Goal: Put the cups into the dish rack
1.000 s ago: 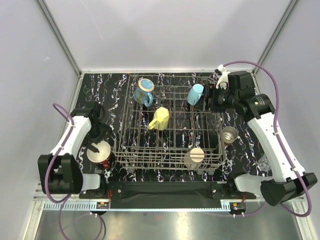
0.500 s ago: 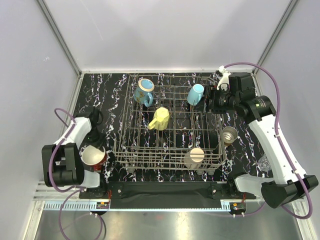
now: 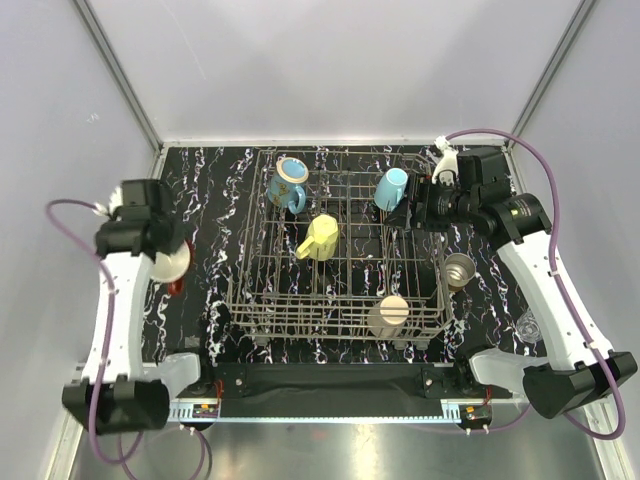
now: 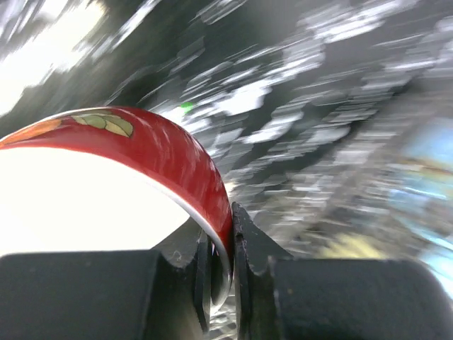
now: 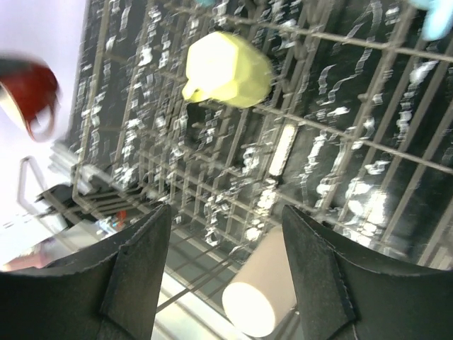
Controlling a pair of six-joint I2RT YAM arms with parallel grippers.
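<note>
My left gripper [image 3: 162,252] is shut on the rim of the red cup [image 3: 173,266], holding it off the table left of the dish rack [image 3: 250,232]. In the left wrist view one finger sits inside the red cup [image 4: 163,152] and one outside, the gripper [image 4: 221,244] pinching its wall. In the rack lie a blue patterned mug [image 3: 288,182], a yellow-green mug [image 3: 320,237], a light blue mug [image 3: 391,187] and a cream cup [image 3: 388,315]. My right gripper [image 3: 415,205] hangs open and empty over the rack's right rear, next to the light blue mug.
A steel tumbler [image 3: 459,268] stands on the table just right of the rack. A small clear glass [image 3: 528,325] sits near the right arm's base. The right wrist view looks down at the yellow-green mug [image 5: 226,69] and the cream cup [image 5: 265,297].
My left gripper has shut on the red cup's rim and lifted it from the front left of the table, up and toward the back. The right arm has barely moved.
</note>
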